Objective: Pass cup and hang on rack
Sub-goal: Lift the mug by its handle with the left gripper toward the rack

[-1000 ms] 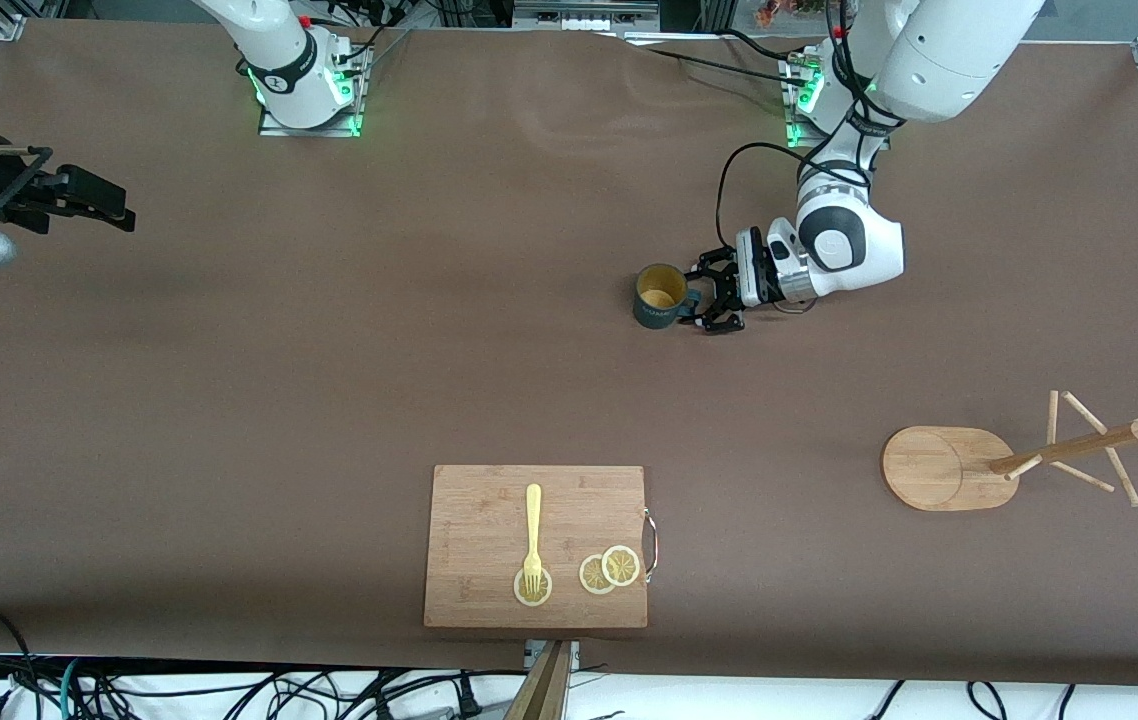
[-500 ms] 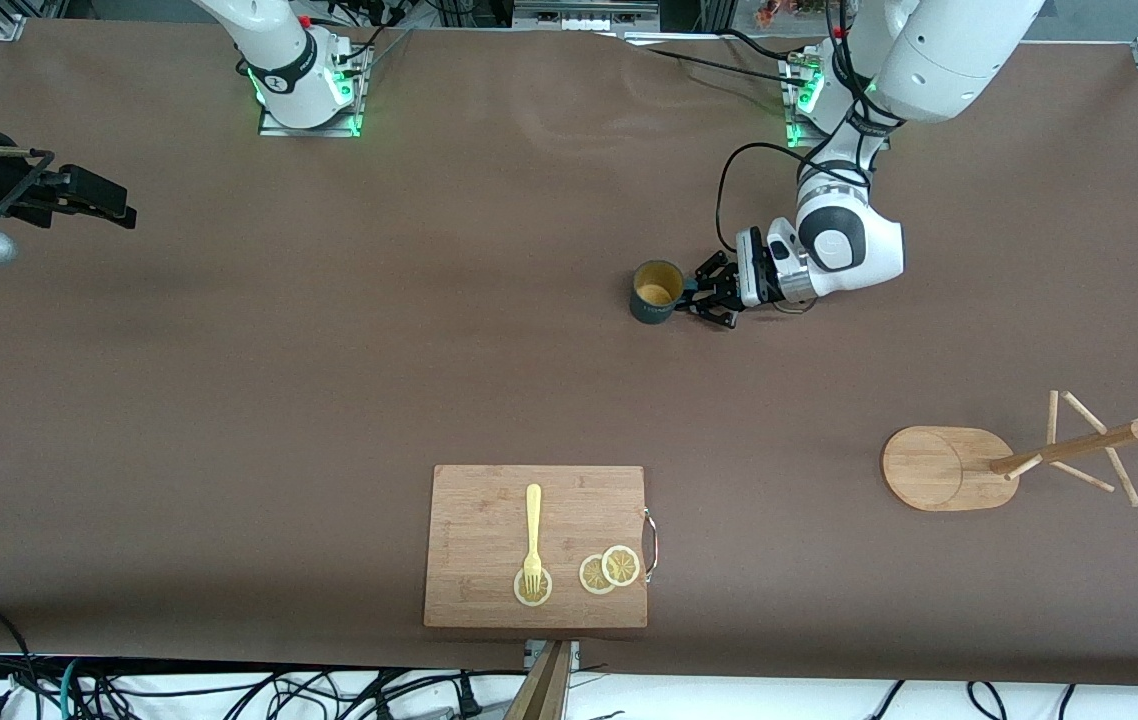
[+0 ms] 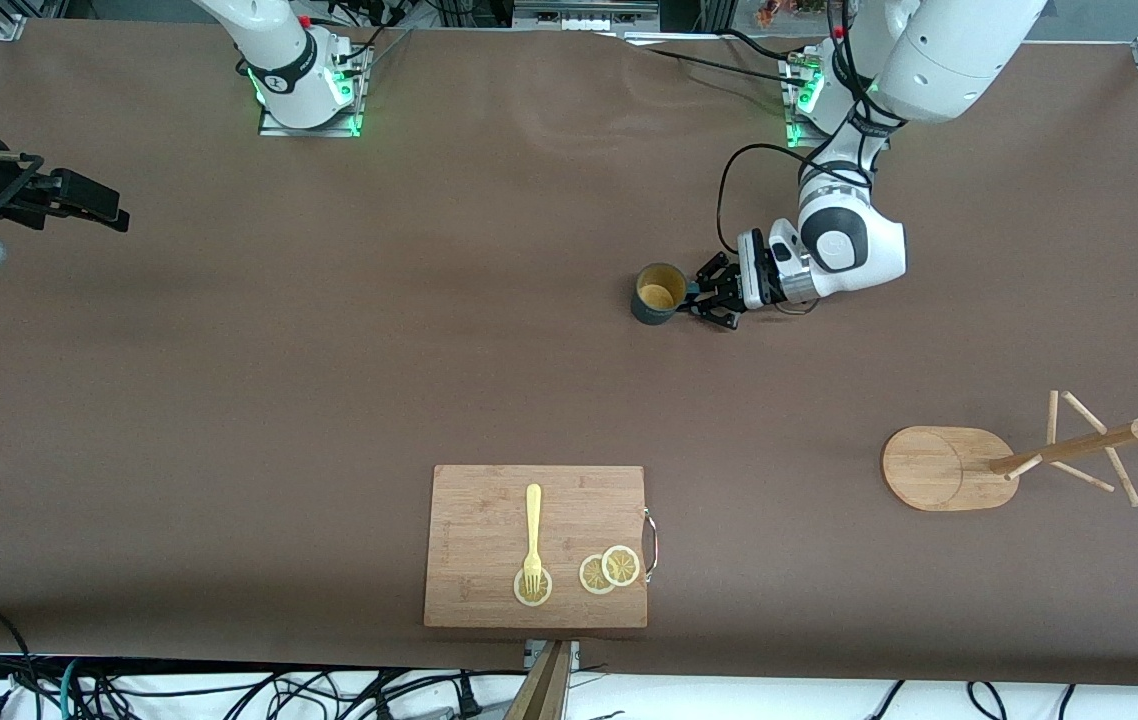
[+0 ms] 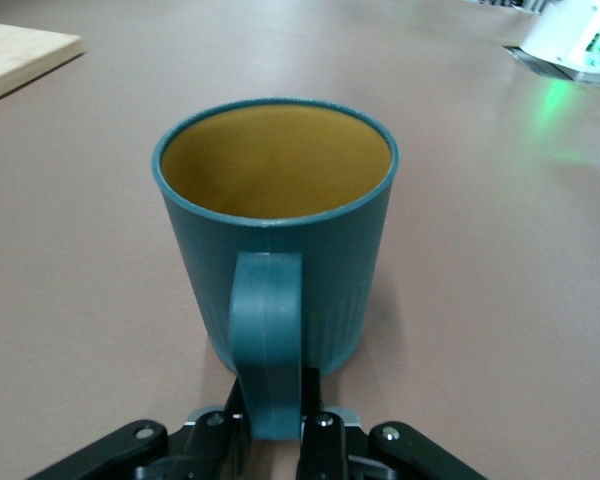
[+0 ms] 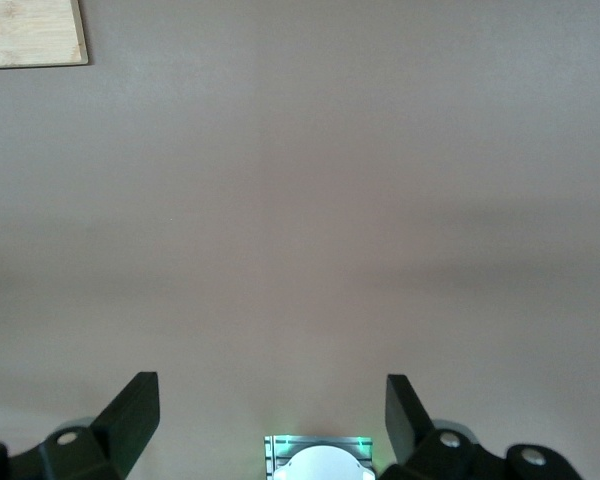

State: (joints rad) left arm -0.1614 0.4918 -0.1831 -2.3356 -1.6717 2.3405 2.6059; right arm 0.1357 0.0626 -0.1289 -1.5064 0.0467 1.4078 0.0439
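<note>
The dark teal cup [image 3: 657,292] stands upright on the brown table, yellowish inside, its handle turned toward the left arm. My left gripper [image 3: 701,296] is low over the table beside it and shut on the cup's handle. In the left wrist view the cup [image 4: 280,220] fills the middle, and both fingers of the left gripper [image 4: 275,428] press the handle's sides. The wooden rack [image 3: 941,470] stands nearer to the front camera, toward the left arm's end. My right gripper [image 3: 114,212] waits open and empty over the right arm's end of the table; the right wrist view [image 5: 270,405] shows bare table between its fingers.
A wooden cutting board [image 3: 489,590] lies near the front edge with a yellow fork [image 3: 533,525] and lemon slices [image 3: 610,569] on it. Its corner shows in both wrist views [image 4: 20,55] [image 5: 30,30]. Cables run along the front edge.
The left gripper's fingers have closed on the cup's handle, and the cup has shifted slightly. The right gripper has drifted a little toward the table's end.
</note>
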